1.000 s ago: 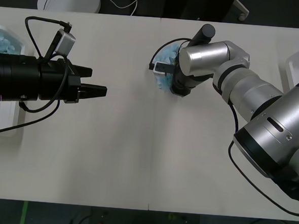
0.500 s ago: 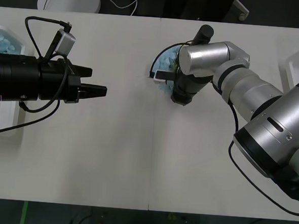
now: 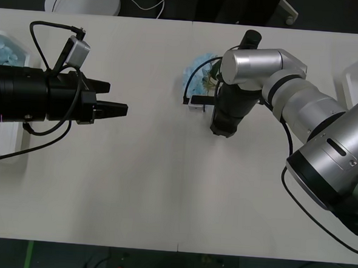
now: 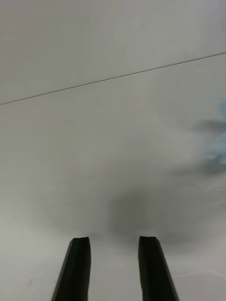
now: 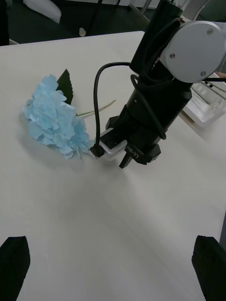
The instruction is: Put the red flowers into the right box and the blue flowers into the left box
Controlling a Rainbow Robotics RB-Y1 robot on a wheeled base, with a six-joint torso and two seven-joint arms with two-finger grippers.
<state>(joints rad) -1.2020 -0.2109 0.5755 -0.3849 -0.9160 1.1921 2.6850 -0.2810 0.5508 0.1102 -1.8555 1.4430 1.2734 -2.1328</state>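
One blue flower [image 3: 199, 79] lies loose mid-table, far side, so I'm not finished. My right gripper [image 3: 221, 132] hangs just beside it, fingers slightly apart, pinching nothing. My left gripper [image 3: 118, 109] waits well apart to the left, fingers spread wide. Blue blooms already sit in the left box [image 3: 7, 154]; right box [image 3: 352, 81] contents I can't see.
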